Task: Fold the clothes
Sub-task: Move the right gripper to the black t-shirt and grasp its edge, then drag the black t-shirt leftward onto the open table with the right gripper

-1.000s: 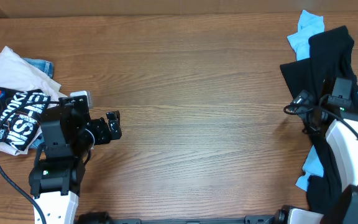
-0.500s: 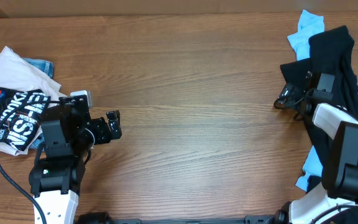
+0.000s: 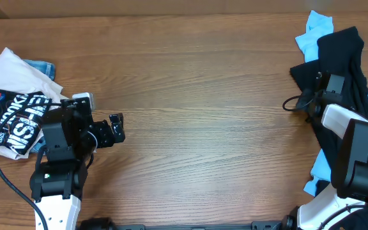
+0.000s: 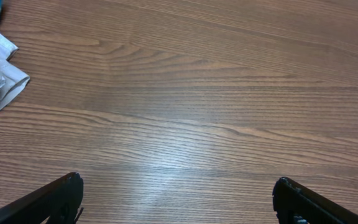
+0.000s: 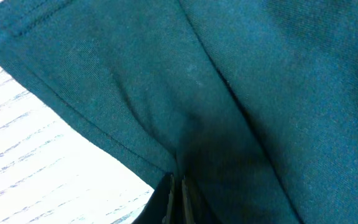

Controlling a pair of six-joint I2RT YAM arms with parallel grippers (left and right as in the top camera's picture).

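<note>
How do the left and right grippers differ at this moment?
The left gripper is spread wide; the right gripper is pinched together. The left is empty over bare table; the right clamps the black garment at its edge. Both have black fingers.

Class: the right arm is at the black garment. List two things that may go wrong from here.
1. The right gripper pinches only a fold near the edge of the black garment; it may slip free.
2. That garment overlaps the light blue cloth, which may drag along.
</note>
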